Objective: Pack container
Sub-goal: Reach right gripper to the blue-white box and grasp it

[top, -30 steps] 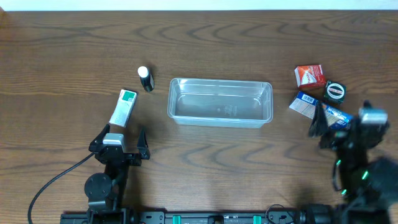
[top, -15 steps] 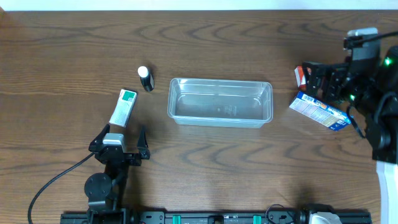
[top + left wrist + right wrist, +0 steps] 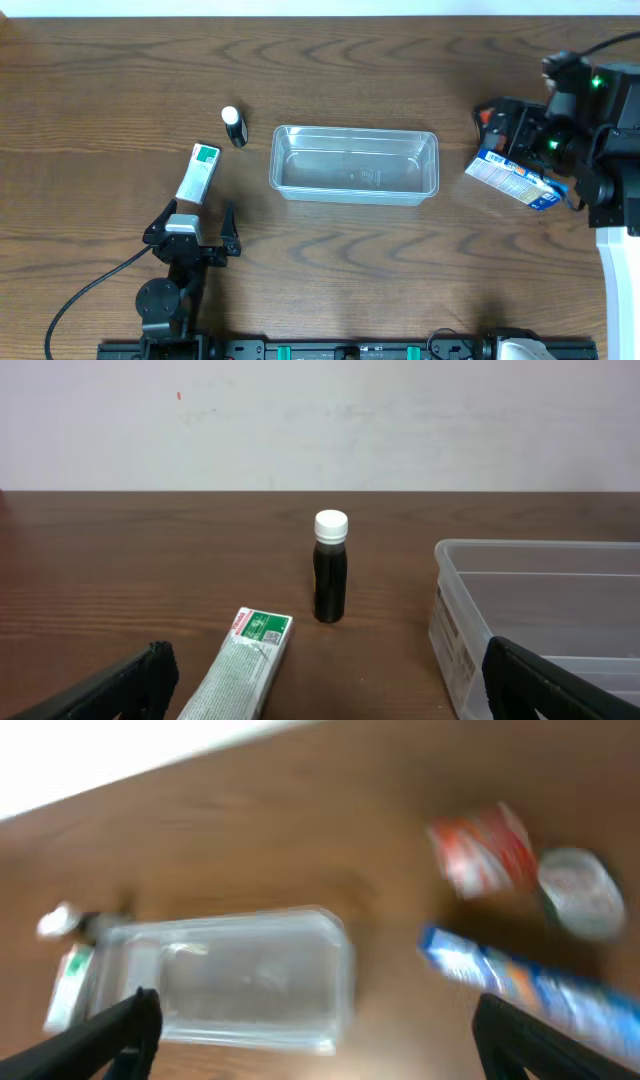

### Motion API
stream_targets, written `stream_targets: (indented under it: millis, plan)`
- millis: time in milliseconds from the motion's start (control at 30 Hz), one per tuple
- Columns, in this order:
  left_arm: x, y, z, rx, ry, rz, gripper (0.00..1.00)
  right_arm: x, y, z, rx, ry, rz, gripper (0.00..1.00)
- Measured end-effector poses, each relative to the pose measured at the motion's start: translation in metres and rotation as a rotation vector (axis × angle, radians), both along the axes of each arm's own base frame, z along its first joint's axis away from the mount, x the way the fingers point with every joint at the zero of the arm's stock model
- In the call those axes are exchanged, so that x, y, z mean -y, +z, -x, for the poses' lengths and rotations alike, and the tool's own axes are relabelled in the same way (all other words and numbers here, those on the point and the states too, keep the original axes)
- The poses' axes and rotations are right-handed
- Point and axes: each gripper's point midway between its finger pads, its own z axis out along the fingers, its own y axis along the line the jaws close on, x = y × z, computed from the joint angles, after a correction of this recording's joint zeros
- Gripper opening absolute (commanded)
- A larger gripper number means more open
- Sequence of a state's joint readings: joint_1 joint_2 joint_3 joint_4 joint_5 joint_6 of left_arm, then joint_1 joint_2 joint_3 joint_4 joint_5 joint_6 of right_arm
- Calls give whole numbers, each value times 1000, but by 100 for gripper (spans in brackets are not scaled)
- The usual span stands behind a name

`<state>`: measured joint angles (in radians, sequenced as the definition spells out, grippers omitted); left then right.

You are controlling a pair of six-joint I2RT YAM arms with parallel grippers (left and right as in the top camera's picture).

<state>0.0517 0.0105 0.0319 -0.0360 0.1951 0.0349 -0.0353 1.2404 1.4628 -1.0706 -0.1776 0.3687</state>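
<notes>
Clear container (image 3: 354, 164), right claw (image 3: 315, 1020) (fingers spread wide) near blue box (image 3: 508, 176)

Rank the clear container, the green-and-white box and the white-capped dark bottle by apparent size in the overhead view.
1. container, by far the largest.
2. green-and-white box, much smaller.
3. white-capped dark bottle, smallest; it stands upright, so the overhead view foreshortens it.

A dark bottle (image 3: 331, 568) stands between box (image 3: 248, 665) and container (image 3: 460, 625).
</notes>
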Motion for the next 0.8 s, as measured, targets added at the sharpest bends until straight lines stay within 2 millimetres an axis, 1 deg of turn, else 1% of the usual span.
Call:
stream_targets:
  millis: [33,100,133,200,300,433,567,733,800]
  plan:
    - [0,0,0,0,0,0,98,10,-9,7,-64,-116,-18,99]
    - [0,0,0,0,0,0,98,33,-29,23,-185,-392,-53,99]
    - [0,0,0,0,0,0,98,43,-37,28,-222,-518,-65,99]
    - [0,0,0,0,0,0,98,58,-50,30,-253,-721,-90,99]
    - [0,0,0,0,0,0,98,71,-77,25,-287,-940,-118,99]
    - [0,0,0,0,0,0,98,79,-117,14,-332,-1102,-128,99]
    - [0,0,0,0,0,0,98,82,-148,4,-376,-1197,-124,99]
    - [0,0,0,0,0,0,98,85,-172,-14,-377,-1253,-140,97]
    - [0,0,0,0,0,0,98,86,-177,-15,-383,-1264,-139,97]
